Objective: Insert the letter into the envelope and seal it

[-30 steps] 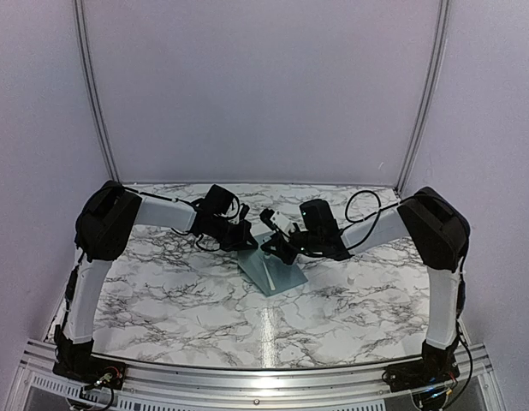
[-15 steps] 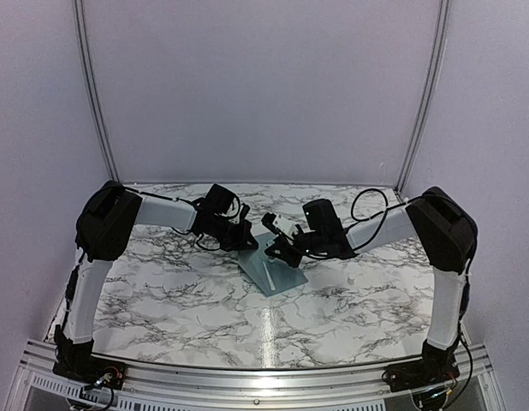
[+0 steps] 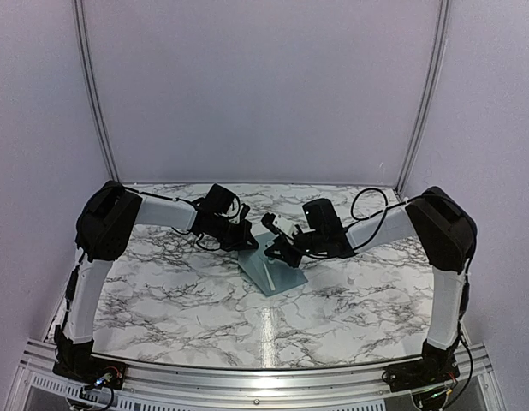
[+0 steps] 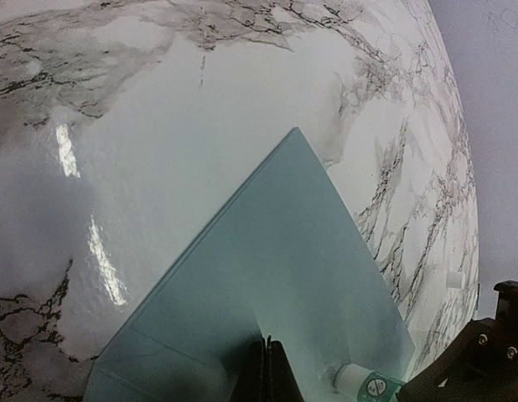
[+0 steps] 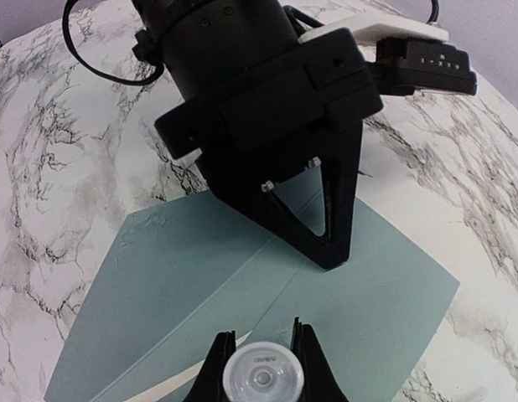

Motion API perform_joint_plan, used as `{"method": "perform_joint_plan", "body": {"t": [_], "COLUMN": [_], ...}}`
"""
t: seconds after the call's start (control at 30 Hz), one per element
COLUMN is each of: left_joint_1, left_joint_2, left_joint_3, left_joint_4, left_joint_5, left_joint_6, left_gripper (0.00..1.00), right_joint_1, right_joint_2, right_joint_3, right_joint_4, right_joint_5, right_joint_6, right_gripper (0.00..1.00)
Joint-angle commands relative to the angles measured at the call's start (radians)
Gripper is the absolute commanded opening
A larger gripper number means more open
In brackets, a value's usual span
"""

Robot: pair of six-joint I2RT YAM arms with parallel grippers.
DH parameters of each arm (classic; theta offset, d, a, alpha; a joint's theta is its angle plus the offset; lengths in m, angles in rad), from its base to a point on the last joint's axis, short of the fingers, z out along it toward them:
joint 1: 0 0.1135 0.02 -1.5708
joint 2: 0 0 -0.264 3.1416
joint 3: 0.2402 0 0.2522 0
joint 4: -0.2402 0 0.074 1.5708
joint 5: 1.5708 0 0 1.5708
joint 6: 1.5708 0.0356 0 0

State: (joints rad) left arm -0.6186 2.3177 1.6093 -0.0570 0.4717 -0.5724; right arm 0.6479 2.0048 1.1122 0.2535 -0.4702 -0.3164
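The grey-blue envelope (image 3: 274, 271) lies flat on the marble table and covers part of the left wrist view (image 4: 284, 251) and the right wrist view (image 5: 158, 276). My left gripper (image 3: 247, 245) is shut, with its fingertips (image 4: 271, 368) pressing down on the envelope. My right gripper (image 3: 280, 252) is shut on a small white-green tube (image 5: 263, 378) and holds its end against the envelope (image 4: 370, 385). A pale cream sliver (image 5: 171, 383) shows along a seam. I cannot tell whether it is the letter, which is otherwise hidden.
A small white cap (image 4: 453, 279) lies on the marble to the right of the envelope. The left gripper's black fingers (image 5: 326, 226) stand close in front of the right gripper. Grey walls enclose the table on three sides.
The right arm shifted slightly to the right a second ago and has held still since. The left arm and the envelope have not moved.
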Motion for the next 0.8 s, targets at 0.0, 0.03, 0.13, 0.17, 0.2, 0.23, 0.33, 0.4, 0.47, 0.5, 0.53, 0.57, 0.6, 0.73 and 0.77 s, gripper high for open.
{"method": "perform_joint_plan", "body": {"t": [0.0, 0.03, 0.13, 0.17, 0.2, 0.23, 0.33, 0.4, 0.47, 0.5, 0.53, 0.57, 0.6, 0.73, 0.77], "left_joint_1": [0.005, 0.005, 0.005, 0.005, 0.005, 0.005, 0.005, 0.007, 0.009, 0.009, 0.010, 0.010, 0.010, 0.013, 0.013], "left_joint_2": [0.047, 0.049, 0.049, 0.047, 0.046, 0.045, 0.047, 0.050, 0.049, 0.050, 0.049, 0.050, 0.050, 0.053, 0.054], "left_joint_3": [0.006, 0.007, 0.011, 0.011, 0.011, 0.011, 0.013, 0.014, 0.015, 0.017, 0.018, 0.020, 0.021, 0.026, 0.026], "left_joint_4": [-0.087, -0.087, -0.088, -0.090, -0.091, -0.093, -0.097, -0.098, -0.098, -0.098, -0.098, -0.098, -0.098, -0.098, -0.098], "left_joint_5": [0.001, 0.005, 0.015, 0.013, 0.014, 0.013, 0.010, 0.008, 0.006, 0.007, 0.005, 0.004, 0.002, -0.001, -0.001], "left_joint_6": [0.012, 0.014, 0.019, 0.021, 0.023, 0.024, 0.026, 0.025, 0.025, 0.025, 0.026, 0.025, 0.025, 0.022, 0.021], "left_gripper": [0.00, 0.00, 0.00, 0.00, 0.00, 0.00, 0.00, 0.00, 0.00, 0.00, 0.00, 0.00, 0.00, 0.00, 0.00], "right_joint_1": [-0.001, -0.005, -0.015, -0.018, -0.022, -0.021, -0.021, -0.020, -0.020, -0.019, -0.020, -0.018, -0.014, 0.003, 0.006], "right_joint_2": [0.061, 0.067, 0.091, 0.097, 0.101, 0.100, 0.086, 0.069, 0.049, 0.038, 0.026, 0.013, 0.002, -0.029, -0.033], "right_joint_3": [0.063, 0.073, 0.111, 0.119, 0.123, 0.121, 0.091, 0.063, 0.042, 0.030, 0.018, 0.004, -0.007, -0.031, -0.033], "right_joint_4": [-0.005, 0.000, -0.007, -0.008, -0.010, -0.013, -0.015, -0.021, -0.037, -0.045, -0.051, -0.053, -0.058, -0.079, -0.081], "right_joint_5": [0.028, 0.033, 0.046, 0.046, 0.044, 0.043, 0.027, 0.023, 0.020, 0.017, 0.013, 0.011, 0.011, -0.002, -0.004], "right_joint_6": [0.023, 0.028, 0.031, 0.034, 0.037, 0.034, 0.027, 0.021, 0.013, 0.008, 0.004, 0.000, -0.007, -0.020, -0.017], "right_gripper": [0.00, 0.00, 0.00, 0.00, 0.00, 0.00, 0.00, 0.00, 0.00, 0.00, 0.00, 0.00, 0.00, 0.00, 0.00]}}
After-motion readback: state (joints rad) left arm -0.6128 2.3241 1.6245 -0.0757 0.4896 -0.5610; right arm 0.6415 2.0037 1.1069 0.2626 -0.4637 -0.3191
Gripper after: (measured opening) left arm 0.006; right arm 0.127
